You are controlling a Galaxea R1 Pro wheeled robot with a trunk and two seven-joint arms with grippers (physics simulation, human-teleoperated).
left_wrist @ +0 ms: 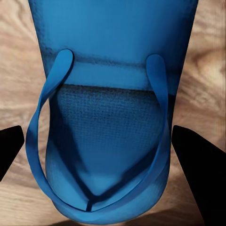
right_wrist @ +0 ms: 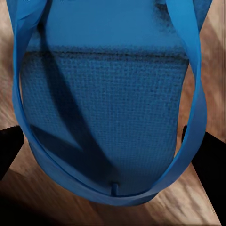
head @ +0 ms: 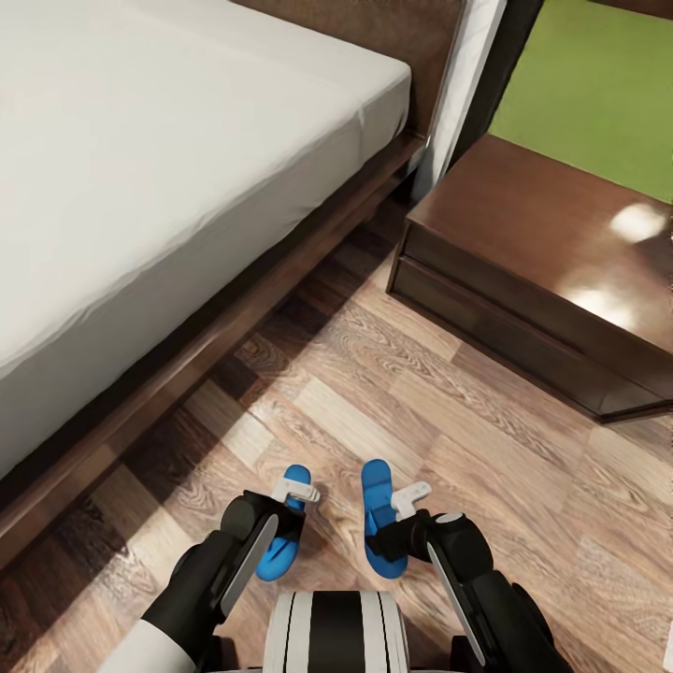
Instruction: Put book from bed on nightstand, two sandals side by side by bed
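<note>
Just above the wood-plank floor ahead of my base, I count two blue sandals, held side by side in my grippers with a strip of bare floor between them. Both have their long axes running away from me, roughly level with each other, in the space between the bed on my left and the one nightstand on my right. The left sandal sits nearer the bed frame and leans slightly toward the other at its far tip; the right sandal runs almost straight ahead.

My left gripper holds the left sandal. From the left wrist camera, that sandal is held above the planks, its thong strap coming to a point near the camera. The dark fingers stand wide apart, one on each side of the sole, meeting the sandal at both sides, so the gripper holds it.

My right gripper holds the right sandal. From the right wrist camera, this sandal sits very close to the lens, and the two fingers are again well spread, outside the strap on both sides. At this range I cannot be sure whether a finger brushes the strap, but the jaws are closed on the sandal and hold it.

The bare off-white mattress shows one corner by the headboard.
</note>
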